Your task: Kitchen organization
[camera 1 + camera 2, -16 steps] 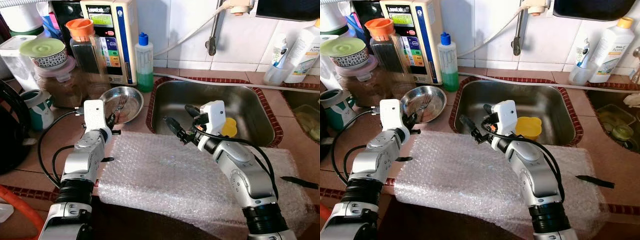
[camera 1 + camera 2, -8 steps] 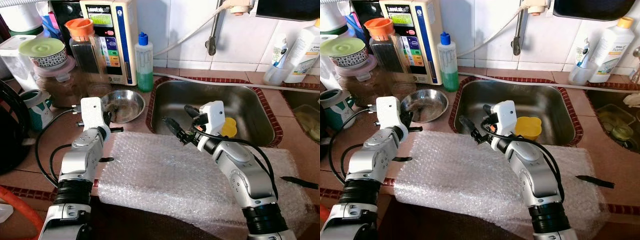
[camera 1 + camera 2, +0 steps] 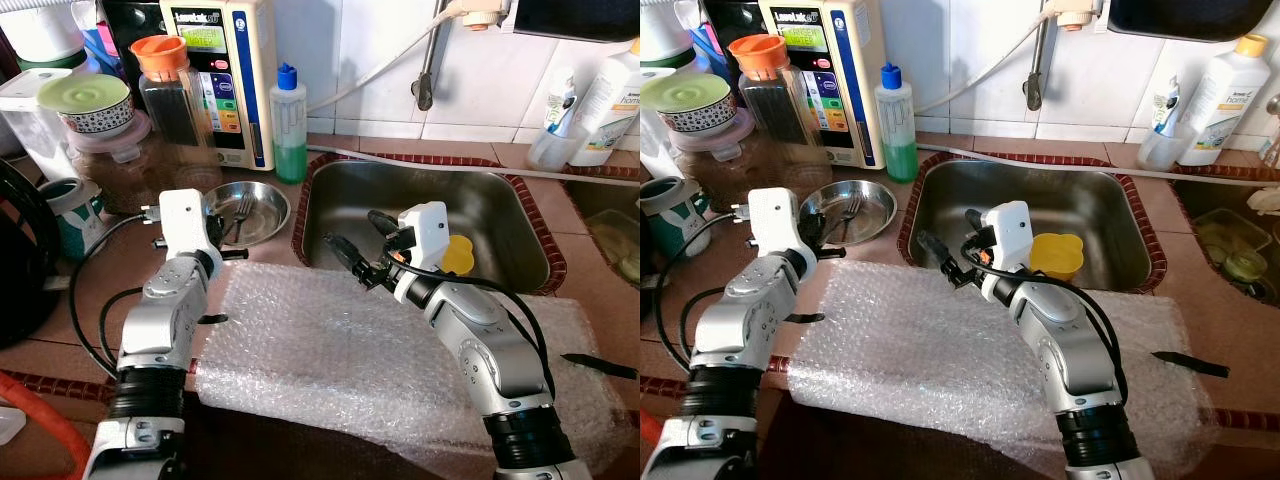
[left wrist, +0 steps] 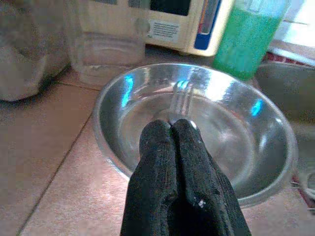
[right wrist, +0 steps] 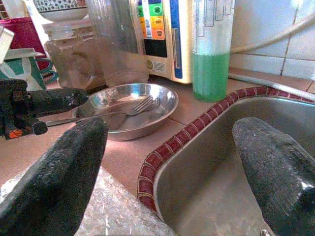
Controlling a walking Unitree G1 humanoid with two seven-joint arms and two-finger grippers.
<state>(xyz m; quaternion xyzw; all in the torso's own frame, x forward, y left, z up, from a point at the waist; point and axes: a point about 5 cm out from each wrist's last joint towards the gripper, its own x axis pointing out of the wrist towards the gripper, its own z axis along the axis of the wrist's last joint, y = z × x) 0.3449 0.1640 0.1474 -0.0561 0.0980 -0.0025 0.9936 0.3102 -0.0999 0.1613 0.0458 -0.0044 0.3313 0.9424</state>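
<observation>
A steel bowl (image 3: 262, 226) stands on the counter left of the sink, with a fork (image 3: 240, 210) lying in it. My left gripper (image 3: 233, 253) is shut at the bowl's near rim. In the left wrist view its fingertips (image 4: 158, 135) press together in front of the fork's tines (image 4: 181, 95), and I see nothing clamped between them. My right gripper (image 3: 350, 228) is open over the sink's front left corner, above the bubble wrap (image 3: 330, 340), and holds nothing. A yellow cup (image 3: 1057, 253) sits in the sink (image 3: 500, 200).
A green soap bottle (image 3: 288, 125), a water machine (image 3: 225, 70) and jars (image 3: 165, 90) crowd the back left. A black blade (image 3: 598, 364) lies on the wrap at the right. The tap (image 3: 426, 70) hangs over the sink. Bottles stand at the back right.
My left wrist has risen slightly by the bowl. The bowl now sits flat with the fork plainly in it. The right arm has held still.
</observation>
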